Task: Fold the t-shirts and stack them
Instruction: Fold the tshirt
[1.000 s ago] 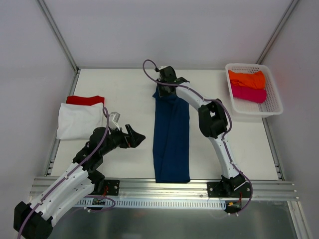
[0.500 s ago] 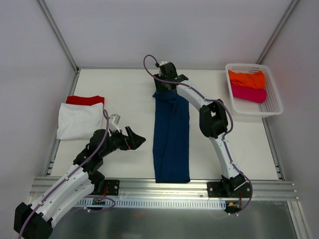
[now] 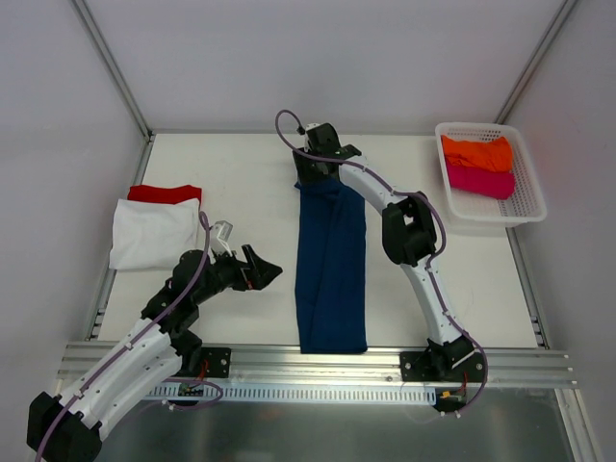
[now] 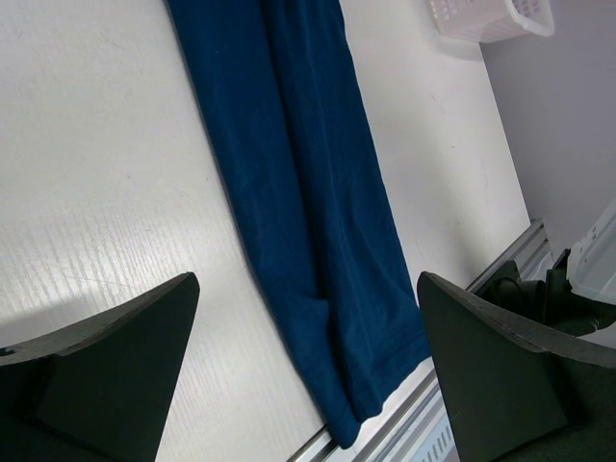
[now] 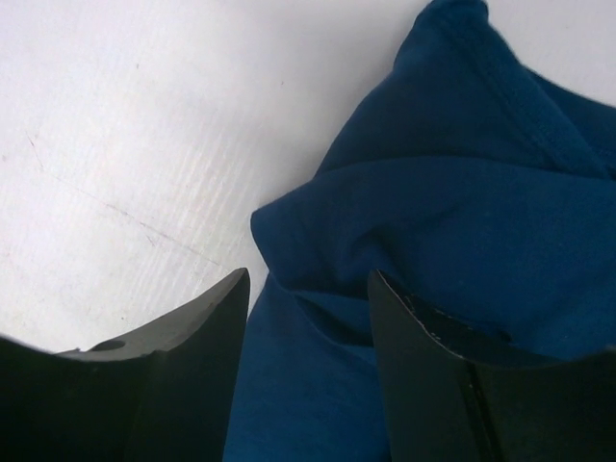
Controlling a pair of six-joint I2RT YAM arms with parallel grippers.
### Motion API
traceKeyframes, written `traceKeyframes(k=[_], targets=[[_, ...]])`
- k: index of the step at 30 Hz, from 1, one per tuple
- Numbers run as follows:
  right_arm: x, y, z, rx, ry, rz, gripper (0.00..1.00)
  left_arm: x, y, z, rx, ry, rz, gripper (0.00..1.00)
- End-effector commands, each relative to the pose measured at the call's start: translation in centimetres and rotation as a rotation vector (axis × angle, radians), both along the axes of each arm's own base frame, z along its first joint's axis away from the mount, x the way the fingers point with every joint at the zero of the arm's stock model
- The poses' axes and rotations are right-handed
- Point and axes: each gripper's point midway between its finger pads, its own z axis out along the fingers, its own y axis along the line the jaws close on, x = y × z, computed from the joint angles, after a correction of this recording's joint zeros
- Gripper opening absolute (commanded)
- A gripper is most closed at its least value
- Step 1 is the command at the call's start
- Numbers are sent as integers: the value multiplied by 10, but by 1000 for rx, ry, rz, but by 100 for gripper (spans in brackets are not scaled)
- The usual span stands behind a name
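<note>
A navy t-shirt [image 3: 332, 269] lies as a long narrow strip down the middle of the table, from the near edge toward the back. My right gripper [image 3: 316, 173] hovers over its bunched far end [image 5: 462, 192]; its jaws stand apart in the right wrist view [image 5: 308, 279], with the cloth lying loose under them. My left gripper [image 3: 265, 269] is open to the left of the strip and holds nothing; its wrist view [image 4: 308, 279] looks along the navy cloth [image 4: 308, 192]. A folded white t-shirt [image 3: 152, 234] lies on a red one [image 3: 166, 193] at the left.
A white mesh basket [image 3: 527, 207] at the back right holds an orange t-shirt [image 3: 476, 152] and a magenta one [image 3: 479, 180]. The metal rail [image 3: 318, 361] runs along the near edge, right at the strip's near end. Walls close in the table's sides.
My right gripper has opened and let go of the navy shirt's far end, which now rests on the table. It also shifted slightly backward. The left arm has stayed put.
</note>
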Motion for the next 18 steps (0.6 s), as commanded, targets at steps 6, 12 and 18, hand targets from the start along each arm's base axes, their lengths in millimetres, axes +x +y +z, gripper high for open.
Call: traceKeyframes(k=[6,12,18], targets=[[-10,-4,-6,-25,35,34,56,1,-2,6,-37,-20,-6,99],[-12,-1,-13,-19,55,39,57,0,-1,4,-39,-21,-7,99],[-14,3,-14,-22,62,54,57,0,-1,2,-35,-16,-4,99]])
